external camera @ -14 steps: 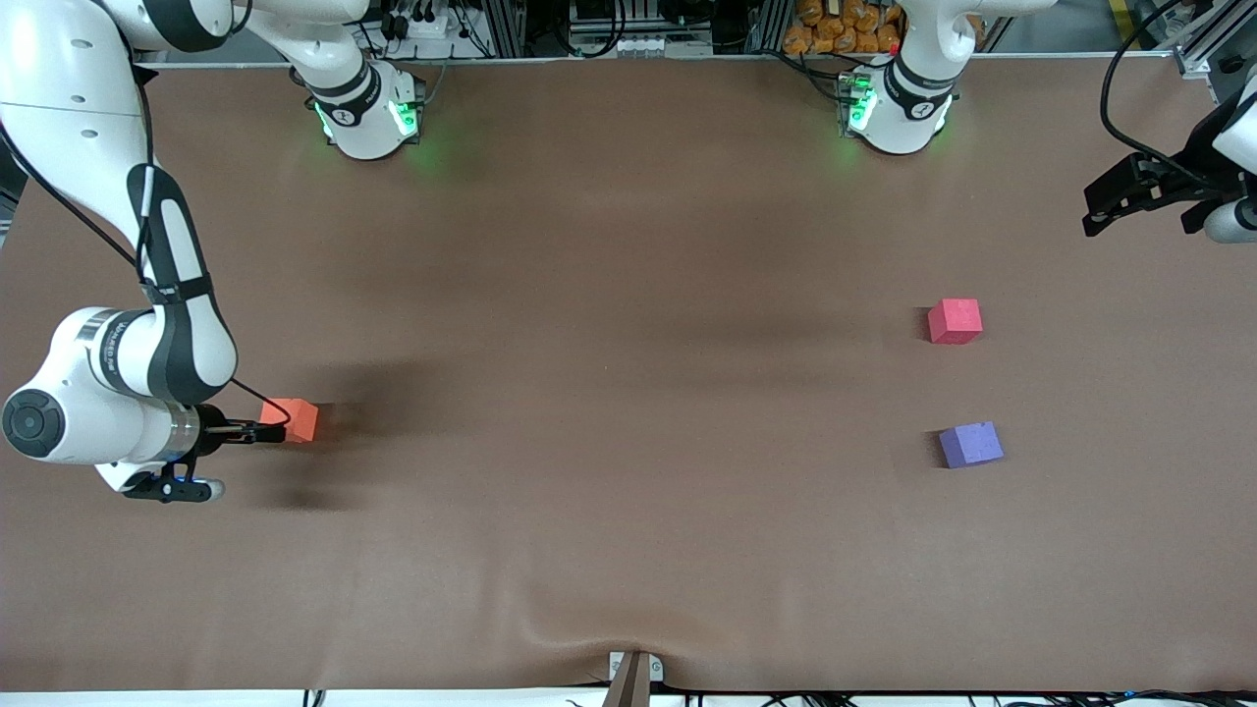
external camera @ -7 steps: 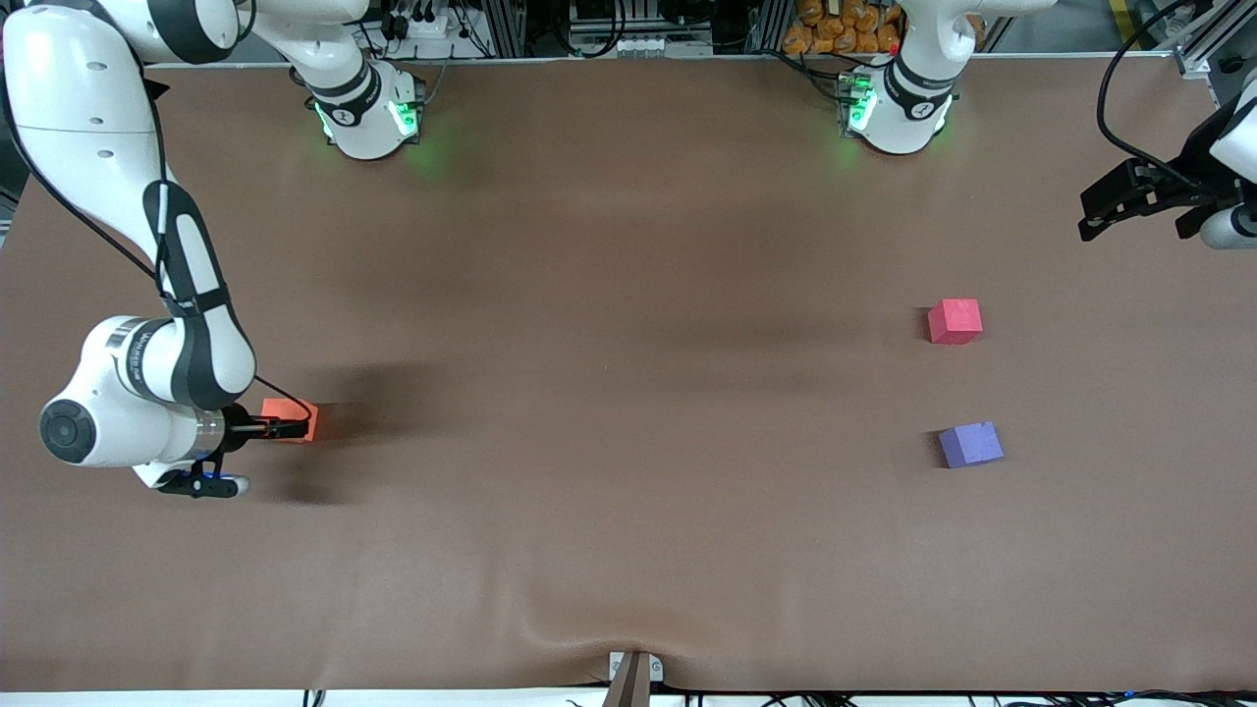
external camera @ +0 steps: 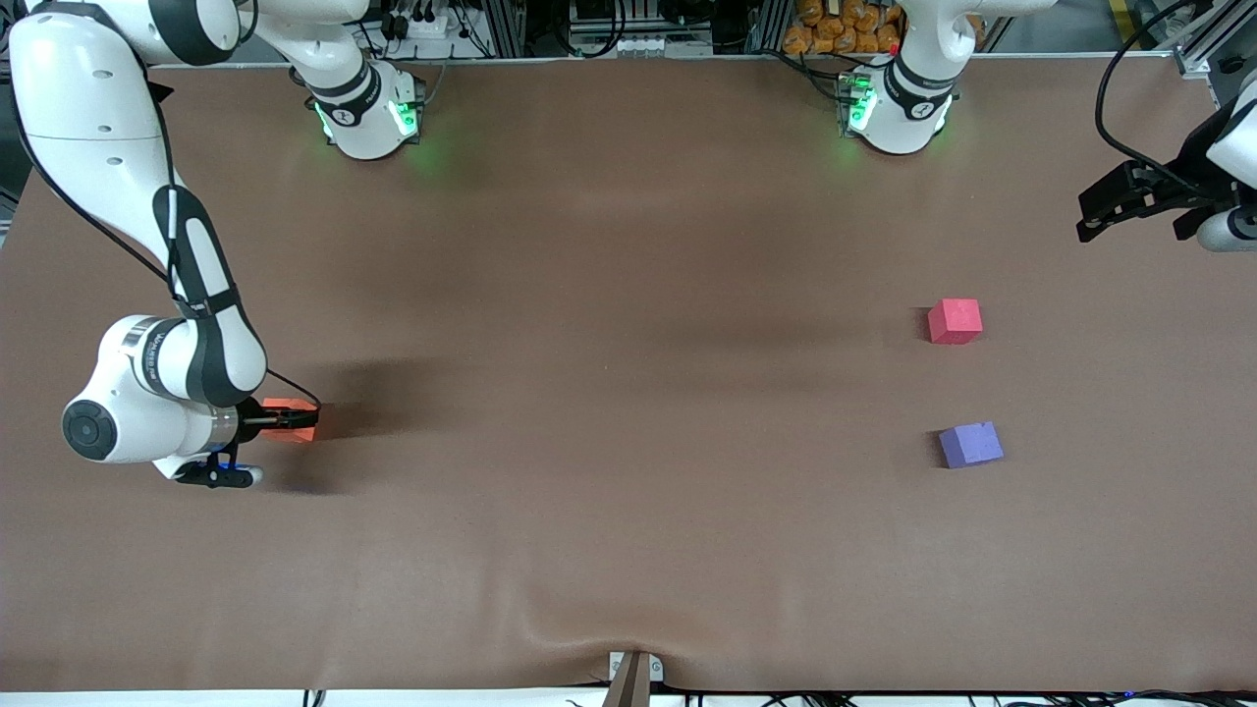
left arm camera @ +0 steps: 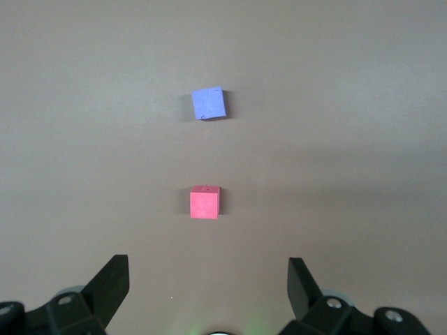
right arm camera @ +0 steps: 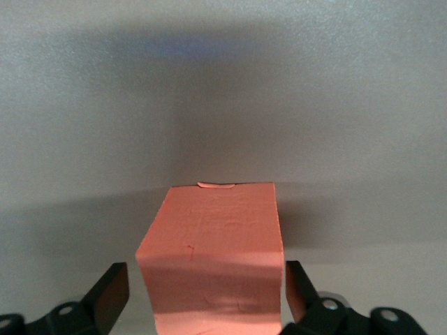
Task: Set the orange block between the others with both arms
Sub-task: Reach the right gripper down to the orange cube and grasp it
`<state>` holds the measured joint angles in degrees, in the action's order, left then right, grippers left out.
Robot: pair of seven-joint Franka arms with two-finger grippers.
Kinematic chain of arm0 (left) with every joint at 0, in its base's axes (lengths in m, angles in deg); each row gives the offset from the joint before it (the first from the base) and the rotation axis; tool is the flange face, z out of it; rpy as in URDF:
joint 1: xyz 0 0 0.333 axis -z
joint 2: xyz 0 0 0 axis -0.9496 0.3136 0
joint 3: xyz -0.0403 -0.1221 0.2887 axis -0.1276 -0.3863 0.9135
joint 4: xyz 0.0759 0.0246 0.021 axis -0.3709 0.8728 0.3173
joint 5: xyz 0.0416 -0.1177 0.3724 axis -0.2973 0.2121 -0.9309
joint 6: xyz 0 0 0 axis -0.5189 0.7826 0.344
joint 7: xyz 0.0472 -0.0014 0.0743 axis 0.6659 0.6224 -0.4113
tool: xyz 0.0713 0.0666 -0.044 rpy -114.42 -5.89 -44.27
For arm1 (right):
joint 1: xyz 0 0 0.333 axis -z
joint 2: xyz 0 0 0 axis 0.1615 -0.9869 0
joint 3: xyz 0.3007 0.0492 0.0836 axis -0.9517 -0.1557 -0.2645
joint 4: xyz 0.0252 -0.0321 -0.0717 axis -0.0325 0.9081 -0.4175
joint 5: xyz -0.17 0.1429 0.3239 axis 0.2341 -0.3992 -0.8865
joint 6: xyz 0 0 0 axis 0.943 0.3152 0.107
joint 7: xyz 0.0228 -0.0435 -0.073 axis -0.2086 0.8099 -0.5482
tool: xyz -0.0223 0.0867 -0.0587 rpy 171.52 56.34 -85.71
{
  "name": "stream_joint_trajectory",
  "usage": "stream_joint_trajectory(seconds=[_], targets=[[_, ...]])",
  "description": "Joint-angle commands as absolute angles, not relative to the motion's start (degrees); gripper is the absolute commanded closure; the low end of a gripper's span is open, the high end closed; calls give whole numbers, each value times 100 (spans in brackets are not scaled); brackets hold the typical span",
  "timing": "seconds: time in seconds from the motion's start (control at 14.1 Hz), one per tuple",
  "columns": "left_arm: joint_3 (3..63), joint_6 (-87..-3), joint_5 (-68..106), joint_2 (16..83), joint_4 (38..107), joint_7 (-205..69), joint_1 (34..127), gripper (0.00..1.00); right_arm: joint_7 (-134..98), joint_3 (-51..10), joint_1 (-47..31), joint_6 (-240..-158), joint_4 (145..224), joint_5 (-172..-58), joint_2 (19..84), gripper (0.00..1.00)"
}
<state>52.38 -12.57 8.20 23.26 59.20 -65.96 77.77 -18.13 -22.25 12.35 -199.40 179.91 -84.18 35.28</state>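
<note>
The orange block [external camera: 300, 433] lies on the table at the right arm's end. My right gripper [external camera: 293, 419] is low around it, a finger on each side. In the right wrist view the orange block [right arm camera: 213, 251] fills the space between the right gripper's [right arm camera: 206, 278] fingers, with a thin gap on one side; the gripper is open. The pinkish-red cube [external camera: 955, 320] and the purple-blue cube [external camera: 970, 444] sit apart at the left arm's end, the purple-blue one nearer the front camera. My left gripper [external camera: 1088, 218] waits open above the table edge, looking at both cubes [left arm camera: 204, 202] [left arm camera: 209, 103].
The brown table cover [external camera: 628, 412] is bare between the orange block and the two cubes. The arm bases [external camera: 368, 113] [external camera: 894, 108] glow green along the table's edge farthest from the front camera. A small bracket [external camera: 633, 673] sits at the nearest edge.
My right gripper has come down and a little sideways, so the orange block now lies deeper between its fingers, which have narrowed a little. The left arm has barely moved.
</note>
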Motion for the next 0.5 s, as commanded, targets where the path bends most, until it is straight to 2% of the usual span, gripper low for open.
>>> stream_joint_trajectory(seconds=[0.0,0.43], targets=[[5239,-1320,927,2330,5939,-6505,7761,0,-1929,-2214,1315,-19913,18078,-8512,3590,100],[5239,-1408,927,2401,5965,-6505,7805,0,-1920,-2231,1202,-19677,17990,-8529,3774,100]])
